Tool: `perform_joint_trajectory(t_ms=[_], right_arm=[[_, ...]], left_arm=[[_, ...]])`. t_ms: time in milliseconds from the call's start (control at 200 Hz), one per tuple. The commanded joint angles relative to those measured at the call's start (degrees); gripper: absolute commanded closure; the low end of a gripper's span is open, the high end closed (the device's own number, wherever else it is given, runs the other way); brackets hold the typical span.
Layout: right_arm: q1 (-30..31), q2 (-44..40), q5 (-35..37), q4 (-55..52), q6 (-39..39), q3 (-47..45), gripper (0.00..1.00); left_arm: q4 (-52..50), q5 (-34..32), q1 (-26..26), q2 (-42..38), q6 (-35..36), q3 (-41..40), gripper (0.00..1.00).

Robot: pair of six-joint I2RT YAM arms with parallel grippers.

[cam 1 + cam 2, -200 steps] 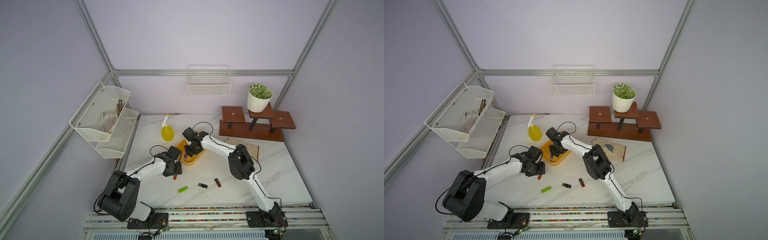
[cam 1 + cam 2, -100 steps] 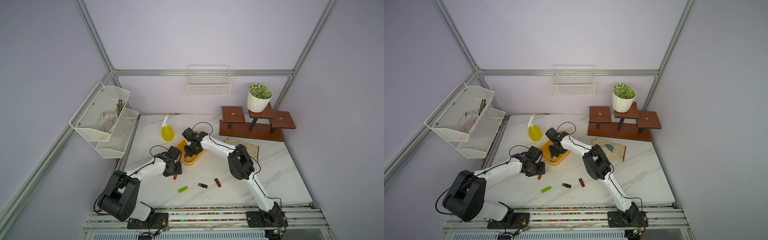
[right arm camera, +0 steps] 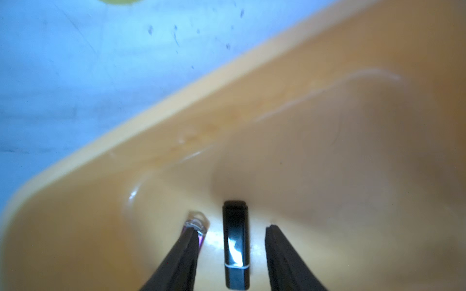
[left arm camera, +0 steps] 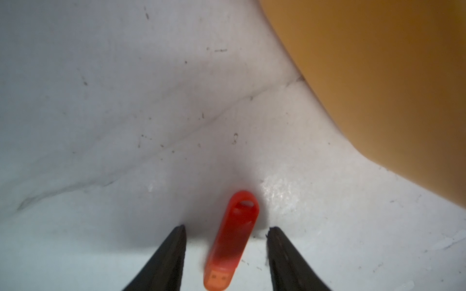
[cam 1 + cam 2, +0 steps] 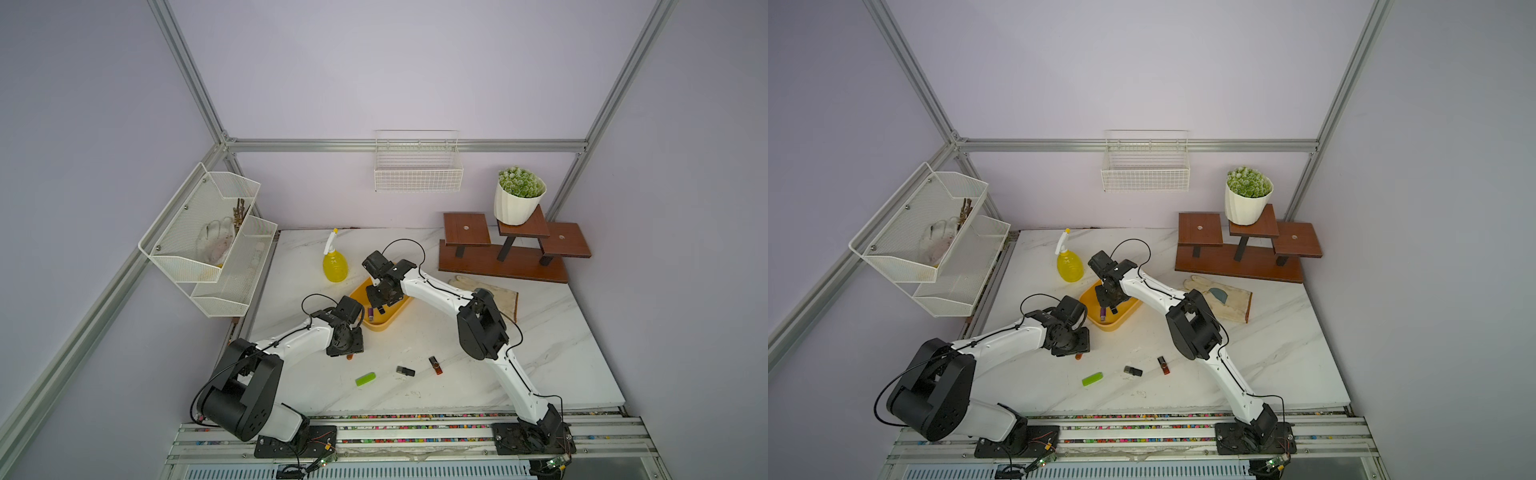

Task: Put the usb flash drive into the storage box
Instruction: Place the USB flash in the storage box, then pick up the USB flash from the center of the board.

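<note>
1. The left gripper (image 4: 227,227) hangs low over the marble table (image 4: 100,100) with its jaws parted. It straddles the red flash drive (image 4: 234,234) with a gap on either side, so it holds nothing.
2. That drive lies flat on the table just beside the storage box (image 4: 378,75), outside its wall. Its bare connector points back toward the wrist and its loop end points away.
3. The right gripper (image 3: 232,226) is down inside the storage box, jaws apart. A black flash drive (image 3: 236,239) sits on the box floor between them, clear of both fingers, so it is not gripped.
4. A purple flash drive (image 3: 199,221) lies in the box right against one finger of that gripper.
5. Three more sit well apart on the open table: a green drive (image 5: 365,378), a small black drive (image 5: 405,371) and a dark red drive (image 5: 435,365).
6. I'd judge the red drive to be very light, rigid and smooth-shelled, so it is likely to skid or pivot under an off-centre squeeze.
7. The best hold looks to be across its narrow width at mid-body, away from the connector, with the fingertips down nearly on the marble because it lies so flat.
8. A gentle pinch should do. It needs little lift to clear the shallow rim.
</note>
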Motion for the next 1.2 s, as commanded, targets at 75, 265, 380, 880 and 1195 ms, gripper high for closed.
perform_joint_trajectory(t_ms=[75, 265, 380, 880, 1195], right_arm=[[-1.1, -4.1, 2.4, 0.3, -1.1, 3.6, 0.50], [-1.6, -9.4, 6.2, -1.8, -0.6, -0.9, 0.50], [-2.0, -13.3, 9.6, -1.7, 0.0, -6.2, 0.50], [-5.3, -28.3, 12.5, 0.3, 3.7, -27.4, 0.48], [-3.7, -43.7, 10.1, 3.2, 8.8, -45.8, 0.47]], left_arm=[[1.1, -0.7, -0.8, 2.1, 0.2, 0.5, 0.46], [0.2, -1.0, -1.6, 4.0, 0.6, 1.9, 0.54], [-1.3, -1.0, -1.9, 5.4, 1.1, 2.8, 0.56], [-3.9, -0.9, -2.9, 6.3, 1.6, 2.9, 0.68], [-4.2, -0.9, -3.9, 5.6, 0.6, 1.6, 0.84]])
